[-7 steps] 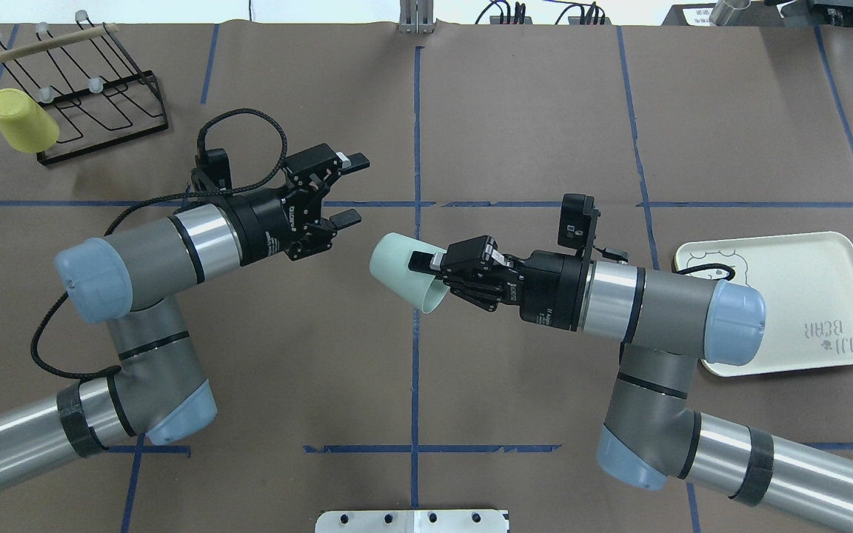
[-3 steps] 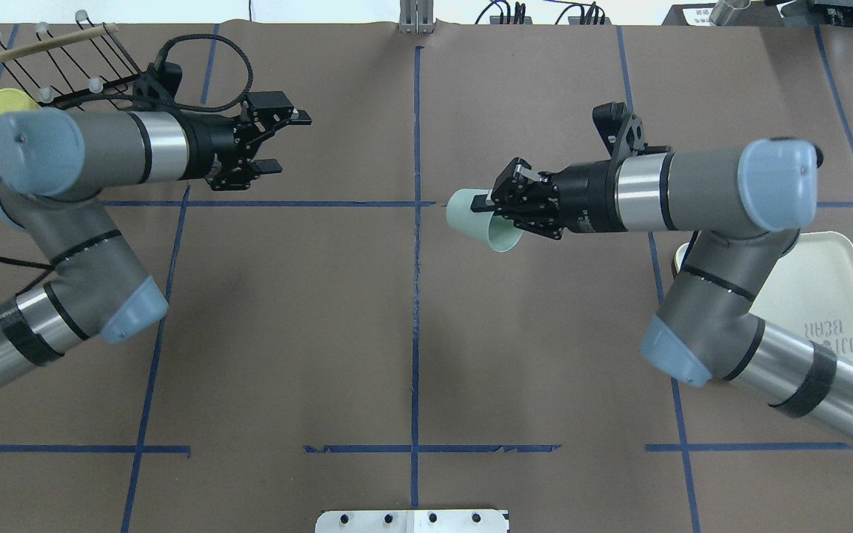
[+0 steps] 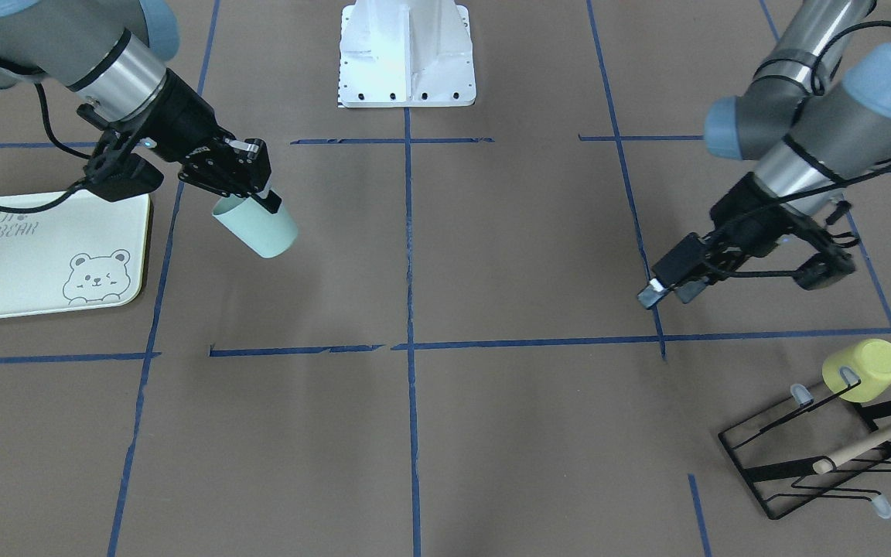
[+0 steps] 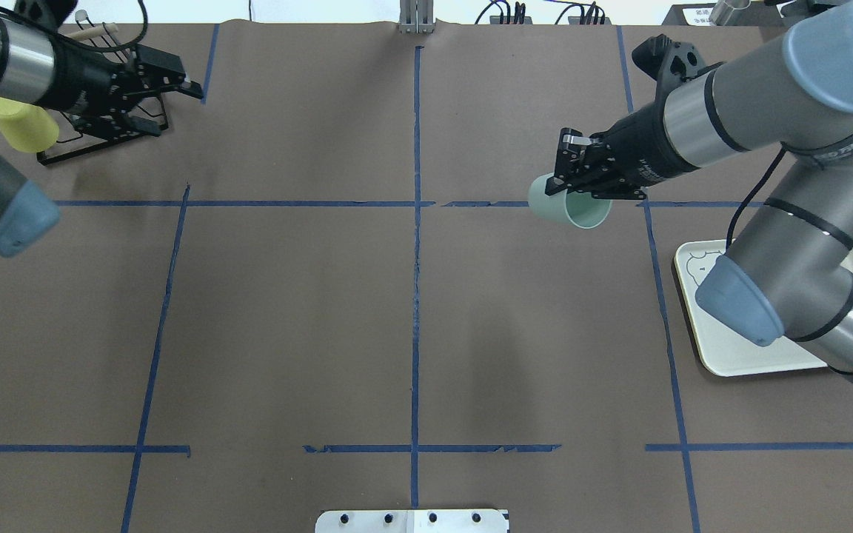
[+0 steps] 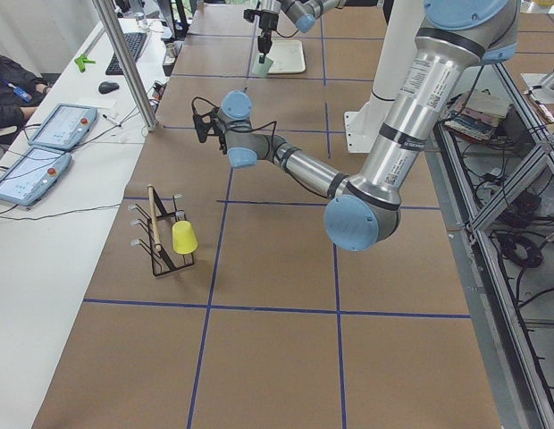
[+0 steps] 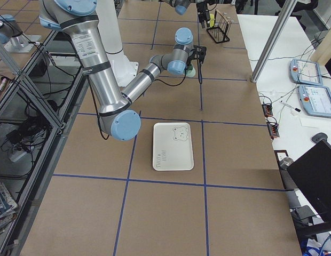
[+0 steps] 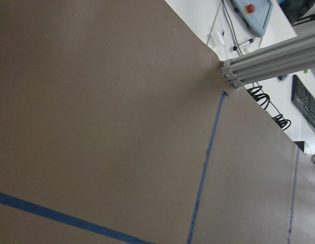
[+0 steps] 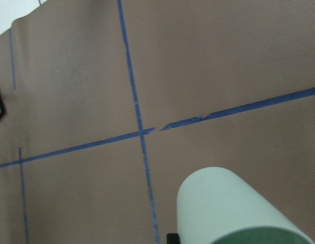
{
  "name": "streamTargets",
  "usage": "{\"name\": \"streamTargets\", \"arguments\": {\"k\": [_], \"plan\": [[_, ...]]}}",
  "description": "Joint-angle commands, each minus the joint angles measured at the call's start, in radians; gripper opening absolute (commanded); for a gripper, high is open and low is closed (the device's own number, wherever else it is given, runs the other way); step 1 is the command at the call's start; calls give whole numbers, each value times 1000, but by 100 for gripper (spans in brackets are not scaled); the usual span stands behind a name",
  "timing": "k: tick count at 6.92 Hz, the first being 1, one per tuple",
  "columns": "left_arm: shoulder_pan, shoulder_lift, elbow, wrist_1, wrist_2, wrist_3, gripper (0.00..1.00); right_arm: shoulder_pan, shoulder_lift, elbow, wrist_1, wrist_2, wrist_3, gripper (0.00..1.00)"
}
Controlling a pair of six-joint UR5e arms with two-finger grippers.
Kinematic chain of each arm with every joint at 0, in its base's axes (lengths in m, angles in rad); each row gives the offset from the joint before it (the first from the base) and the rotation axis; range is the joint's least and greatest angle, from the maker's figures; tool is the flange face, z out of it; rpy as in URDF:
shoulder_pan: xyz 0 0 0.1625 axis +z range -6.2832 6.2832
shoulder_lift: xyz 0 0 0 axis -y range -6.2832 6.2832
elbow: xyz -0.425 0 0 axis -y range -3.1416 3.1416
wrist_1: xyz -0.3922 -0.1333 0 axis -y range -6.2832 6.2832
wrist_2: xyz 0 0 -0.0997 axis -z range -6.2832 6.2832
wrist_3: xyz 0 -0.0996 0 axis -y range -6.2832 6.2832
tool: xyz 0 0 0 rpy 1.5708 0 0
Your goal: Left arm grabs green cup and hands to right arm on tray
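While pinched at the rim, hangs tilted above brown paper-covered table (image 4: 323, 296).
At left, spreads black two-finger left gripper (image 4: 175, 109) near black wire rack (image 3: 782, 469) and yellow-green cup (image 4: 23, 126); right of centre, clamps black right gripper (image 4: 574, 191) on pale mint plastic tumbler (image 4: 556, 206), just short of cream rectangular bear-printed tray (image 4: 767, 363).

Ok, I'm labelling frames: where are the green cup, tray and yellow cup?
green cup (image 4: 551, 206), overhead view, side wall.
tray (image 3: 12, 272), front-facing view, bare middle.
yellow cup (image 3: 876, 361), front-facing view, closed bottom.
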Motion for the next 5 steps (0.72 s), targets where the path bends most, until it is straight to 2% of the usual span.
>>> {"name": "streamTargets", "arguments": {"k": [1,2,3,5], "plan": [[-126,143,-5,80,-110,436,100,81,-1,148,-492,10,-400,0],[-160,212,-5,175,-110,675,100,133,-36,167,-567,12,-572,0],[-205,254,-4,308,-109,913,100,161,-116,181,-572,10,-683,0],[-333,262,-11,642,-93,1350,100,248,-241,178,-566,12,-928,0]]}}
